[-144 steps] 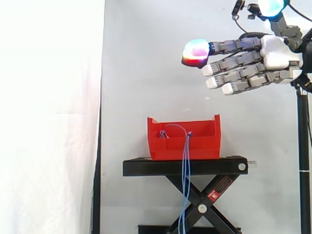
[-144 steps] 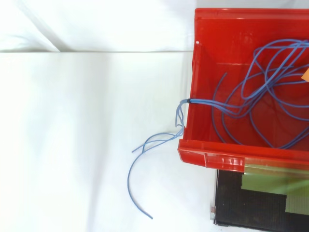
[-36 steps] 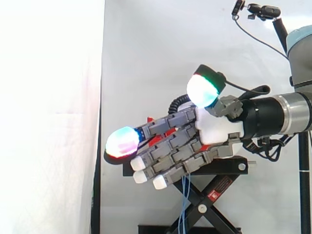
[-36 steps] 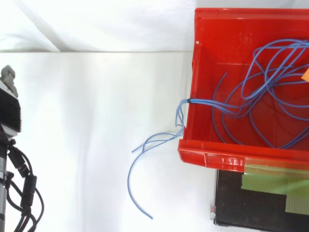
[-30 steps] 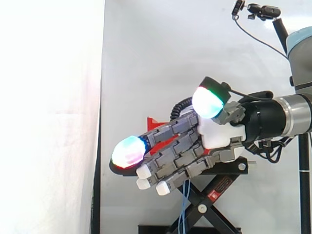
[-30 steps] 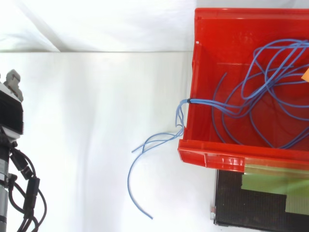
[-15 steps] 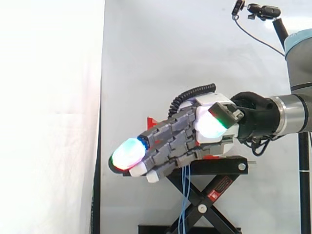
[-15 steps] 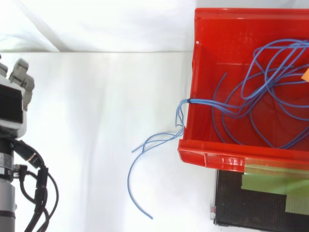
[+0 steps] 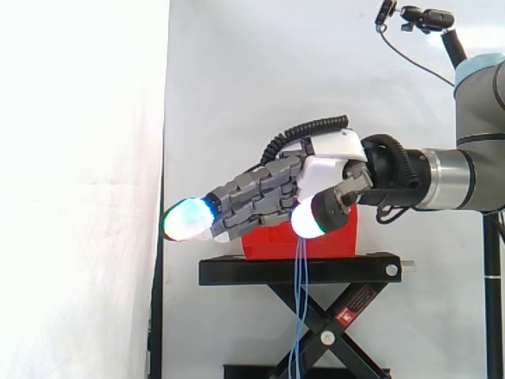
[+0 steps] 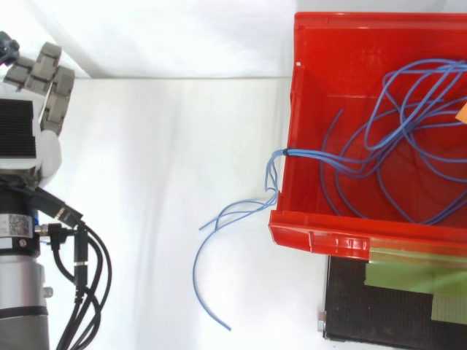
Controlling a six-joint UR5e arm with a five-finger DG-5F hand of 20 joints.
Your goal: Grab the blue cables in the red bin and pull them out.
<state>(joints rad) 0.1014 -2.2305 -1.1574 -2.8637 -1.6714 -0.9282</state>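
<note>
White curtain backdrop, blue cables (image 10: 314, 155) in red bin (image 10: 314, 240), fingers (image 10: 47, 80) straight, empty, well apart.

One camera stands off to the side, about as high as the red bin (image 9: 272, 241), and looks flat across it at the white curtain (image 9: 79, 158). It is far enough back to take in the black stand (image 9: 300, 271) and its crossed legs. The other camera hangs over the work and looks straight down. It is close, so the right edge of its view cuts the bin off. Both see the bin, the blue cables (image 10: 279, 154) and the hand (image 9: 260, 193).
</note>
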